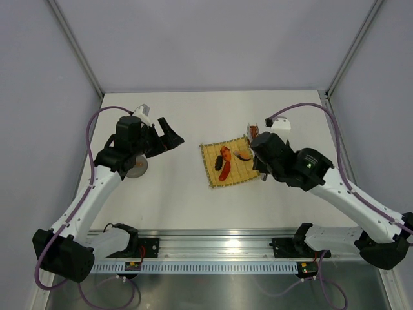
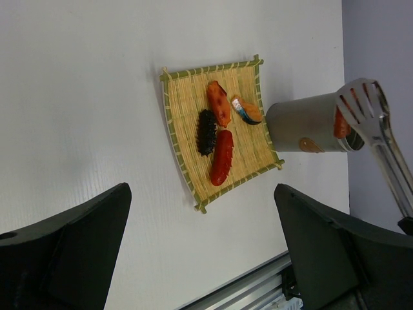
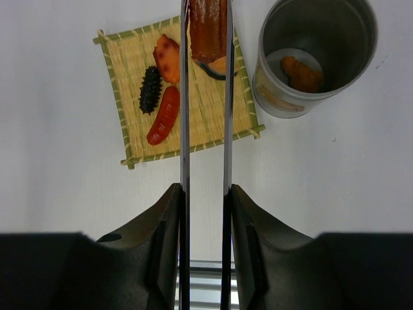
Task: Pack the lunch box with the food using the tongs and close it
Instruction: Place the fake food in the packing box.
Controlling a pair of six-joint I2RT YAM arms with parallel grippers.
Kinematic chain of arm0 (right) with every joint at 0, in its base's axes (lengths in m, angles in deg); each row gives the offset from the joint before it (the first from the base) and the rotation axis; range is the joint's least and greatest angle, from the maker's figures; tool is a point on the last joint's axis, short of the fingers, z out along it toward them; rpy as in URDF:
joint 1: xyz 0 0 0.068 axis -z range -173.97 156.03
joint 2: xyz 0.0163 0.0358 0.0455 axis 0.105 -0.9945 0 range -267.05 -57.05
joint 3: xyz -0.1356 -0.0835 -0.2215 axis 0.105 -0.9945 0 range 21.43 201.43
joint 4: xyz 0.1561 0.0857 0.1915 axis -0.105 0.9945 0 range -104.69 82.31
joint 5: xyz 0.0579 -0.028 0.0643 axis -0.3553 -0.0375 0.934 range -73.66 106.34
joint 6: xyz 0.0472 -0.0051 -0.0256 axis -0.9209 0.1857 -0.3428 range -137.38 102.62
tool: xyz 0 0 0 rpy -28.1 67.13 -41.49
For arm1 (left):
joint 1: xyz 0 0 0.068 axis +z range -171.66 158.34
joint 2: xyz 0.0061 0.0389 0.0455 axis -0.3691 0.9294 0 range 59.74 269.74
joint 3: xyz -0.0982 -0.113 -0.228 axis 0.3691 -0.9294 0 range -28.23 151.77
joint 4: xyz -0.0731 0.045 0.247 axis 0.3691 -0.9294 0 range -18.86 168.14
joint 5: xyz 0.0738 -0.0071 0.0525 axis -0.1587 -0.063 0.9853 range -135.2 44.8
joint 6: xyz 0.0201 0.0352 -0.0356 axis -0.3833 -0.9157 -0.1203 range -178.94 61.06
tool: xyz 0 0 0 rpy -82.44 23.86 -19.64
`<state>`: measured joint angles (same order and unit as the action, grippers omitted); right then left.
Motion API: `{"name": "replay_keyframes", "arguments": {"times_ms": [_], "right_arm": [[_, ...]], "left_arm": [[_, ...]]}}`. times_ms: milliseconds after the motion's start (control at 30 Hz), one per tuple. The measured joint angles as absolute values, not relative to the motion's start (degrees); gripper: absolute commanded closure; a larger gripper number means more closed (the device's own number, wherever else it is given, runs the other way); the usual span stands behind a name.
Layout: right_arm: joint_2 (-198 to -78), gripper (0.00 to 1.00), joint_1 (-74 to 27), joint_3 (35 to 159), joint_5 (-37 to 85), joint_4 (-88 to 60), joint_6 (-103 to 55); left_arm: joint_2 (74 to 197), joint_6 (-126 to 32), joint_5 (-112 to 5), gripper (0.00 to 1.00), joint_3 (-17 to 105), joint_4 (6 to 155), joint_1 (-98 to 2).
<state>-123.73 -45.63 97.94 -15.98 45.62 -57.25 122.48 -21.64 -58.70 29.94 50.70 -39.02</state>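
My right gripper [image 3: 205, 190] is shut on the silver tongs [image 3: 184, 116], both arms pressed between its fingers. The tongs' tips pinch an orange-red food piece [image 3: 208, 29] above the mat's right edge, just left of the lunch box [image 3: 316, 51]. This grey canister stands upright and open, with one orange piece [image 3: 302, 72] inside. On the yellow mat [image 3: 132, 139] lie an orange piece [image 3: 168, 58], a dark one [image 3: 150, 89], a red one [image 3: 163, 115] and a half-hidden orange one [image 3: 219, 66]. My left gripper [image 2: 202, 188] hangs open and empty, left of the mat [image 1: 229, 165].
A shallow round grey lid [image 1: 136, 169] lies on the table under the left arm. The metal rail [image 1: 213, 245] with both arm bases runs along the near edge. Grey walls enclose the table at the back and sides.
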Motion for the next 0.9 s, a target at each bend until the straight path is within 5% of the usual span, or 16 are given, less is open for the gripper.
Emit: {"name": "replay_keyframes", "arguments": {"times_ms": [500,667,900], "right_arm": [[-117.24,0.73,-45.63,96.04,-24.81,54.01,-60.97],[-115.79,0.5,-45.63,92.8,-25.0,55.94,-63.0],[-116.06,0.41,-45.63,92.45,-24.98,56.07,-63.75]], "left_arm": [[122.86,-21.67,-58.7,0.03,31.08,50.41,-39.02],[122.92,-21.67,-58.72,0.03,31.08,50.44,-39.02],[122.92,-21.64,-58.72,0.03,31.08,50.46,-39.02]]}}
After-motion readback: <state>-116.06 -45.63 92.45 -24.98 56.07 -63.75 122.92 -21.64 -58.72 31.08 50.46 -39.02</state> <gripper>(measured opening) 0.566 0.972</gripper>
